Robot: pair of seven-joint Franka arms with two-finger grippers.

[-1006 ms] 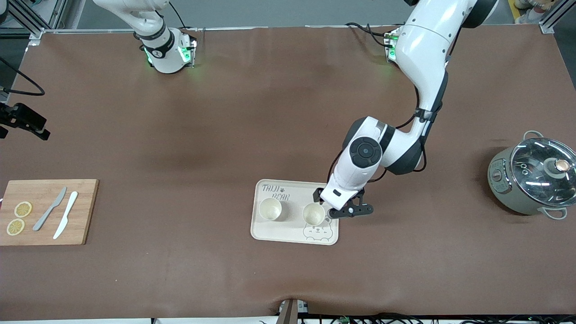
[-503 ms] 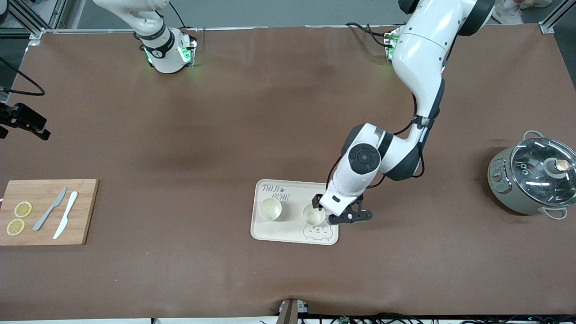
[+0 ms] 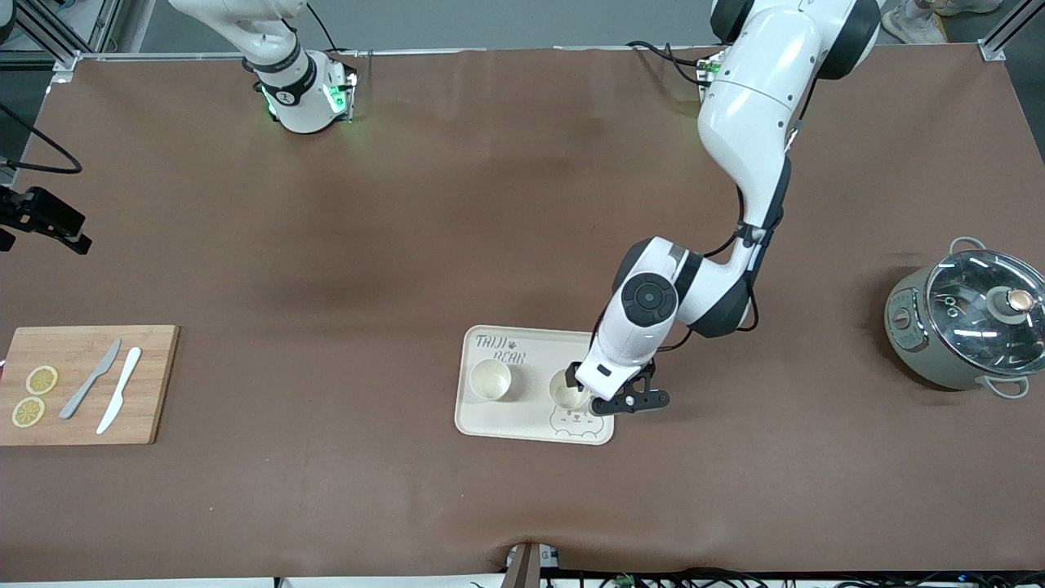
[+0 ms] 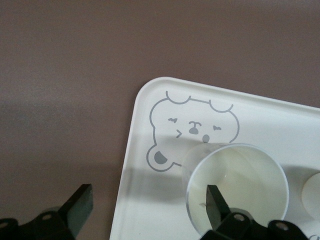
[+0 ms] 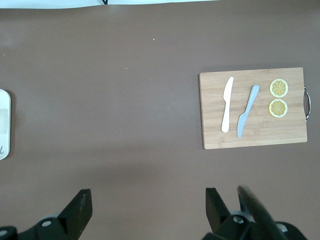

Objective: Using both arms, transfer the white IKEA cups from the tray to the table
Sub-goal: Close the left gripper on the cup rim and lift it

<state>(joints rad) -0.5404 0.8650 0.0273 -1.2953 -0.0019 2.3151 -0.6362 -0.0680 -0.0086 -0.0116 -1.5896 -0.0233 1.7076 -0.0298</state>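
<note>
The left claw (image 3: 589,392) is spread wide around the rim of 1 cup (image 3: 569,390) on the tray (image 3: 522,426), ready to grab it. The right claw (image 5: 145,212), also spread, waits high over the desk (image 3: 326,490).

We see our left arm (image 3: 739,147) reaching down across the table, elbow bent, its left gripper (image 4: 145,210) low with jaws spread wide. Our right arm (image 3: 269,49) waits raised, its right gripper (image 5: 145,210) likewise open.
</note>
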